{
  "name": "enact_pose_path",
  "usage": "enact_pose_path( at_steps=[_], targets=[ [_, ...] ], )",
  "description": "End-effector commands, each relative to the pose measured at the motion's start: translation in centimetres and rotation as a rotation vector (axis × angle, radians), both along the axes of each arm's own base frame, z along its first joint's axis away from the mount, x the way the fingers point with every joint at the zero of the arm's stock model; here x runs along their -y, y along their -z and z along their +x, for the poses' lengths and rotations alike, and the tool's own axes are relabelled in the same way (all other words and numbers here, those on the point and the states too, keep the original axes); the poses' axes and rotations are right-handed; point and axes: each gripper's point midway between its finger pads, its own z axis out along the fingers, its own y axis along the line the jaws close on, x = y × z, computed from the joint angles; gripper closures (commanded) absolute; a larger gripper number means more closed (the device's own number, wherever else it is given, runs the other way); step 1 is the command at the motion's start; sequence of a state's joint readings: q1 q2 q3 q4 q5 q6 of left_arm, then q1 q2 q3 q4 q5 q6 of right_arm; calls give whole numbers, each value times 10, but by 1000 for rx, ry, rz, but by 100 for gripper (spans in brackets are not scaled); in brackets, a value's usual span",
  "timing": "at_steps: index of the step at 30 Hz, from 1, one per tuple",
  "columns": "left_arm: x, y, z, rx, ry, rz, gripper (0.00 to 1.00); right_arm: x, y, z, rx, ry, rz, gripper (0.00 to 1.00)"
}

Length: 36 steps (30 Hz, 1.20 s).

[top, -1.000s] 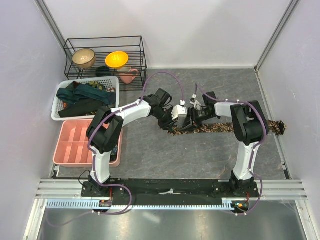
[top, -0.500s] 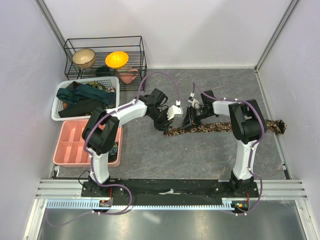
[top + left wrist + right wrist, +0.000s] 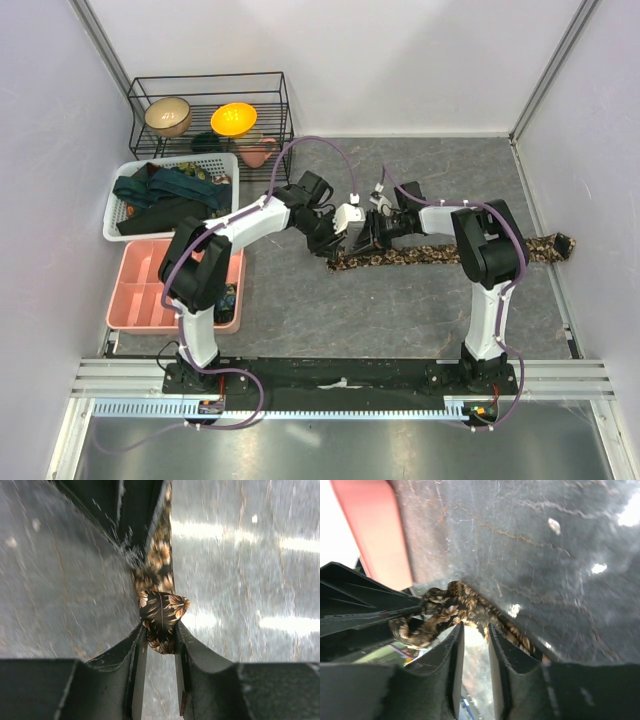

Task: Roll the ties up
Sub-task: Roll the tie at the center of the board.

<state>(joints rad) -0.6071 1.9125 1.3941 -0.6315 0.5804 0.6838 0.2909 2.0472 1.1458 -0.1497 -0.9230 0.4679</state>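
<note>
Item: speckled tie [image 3: 440, 254], brown and tan, one.
Position: flat across the tabletop [image 3: 400, 320], with its left end raised and folded into a small first turn between the two pincers.
Handling: judged light, soft and limp, probably slippery. The turn would loosen unless pinched. Best held at the folded end, across the width.
Left pincer [image 3: 160, 632]: clamped on the folded end.
Right pincer [image 3: 476, 630]: fingers close together, fabric bunched at their tips. Whether it grips cannot be told.
Other ties [image 3: 165, 195]: at least one dark teal and one black, heaped unrolled in the white basket [image 3: 185, 158]. Exact count unclear.
Tray [image 3: 140, 285]: one, pink, compartmented, just beside the basket.
Rack [image 3: 205, 76]: one, wire, holding two bowls [image 3: 167, 116] and one pink vessel [image 3: 258, 153].
</note>
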Motion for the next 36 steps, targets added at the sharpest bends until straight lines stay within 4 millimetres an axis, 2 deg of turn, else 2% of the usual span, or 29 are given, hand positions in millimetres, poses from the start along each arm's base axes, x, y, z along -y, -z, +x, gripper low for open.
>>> enact_pose_path(
  at_steps=[1, 5, 11, 17, 25, 36],
  targets=[
    [26, -10, 14, 34, -37, -54, 64, 9, -34, 4, 25, 17, 97, 64],
    [31, -3, 16, 54, -43, -46, 63, 13, -43, -1, 21, 6, 125, 58],
    [35, 7, 22, 67, -79, -12, 61, 11, -45, -7, 5, -16, 154, 50],
    [38, 13, 30, 74, -110, -7, 60, 4, -41, -8, -3, -29, 146, 50],
    [43, 9, 30, 72, -107, -33, 60, -4, -21, -1, -21, -19, 82, 51],
    [42, 11, 17, 66, -67, -37, 62, -7, -31, 2, -30, -3, 128, 50]
  ],
)
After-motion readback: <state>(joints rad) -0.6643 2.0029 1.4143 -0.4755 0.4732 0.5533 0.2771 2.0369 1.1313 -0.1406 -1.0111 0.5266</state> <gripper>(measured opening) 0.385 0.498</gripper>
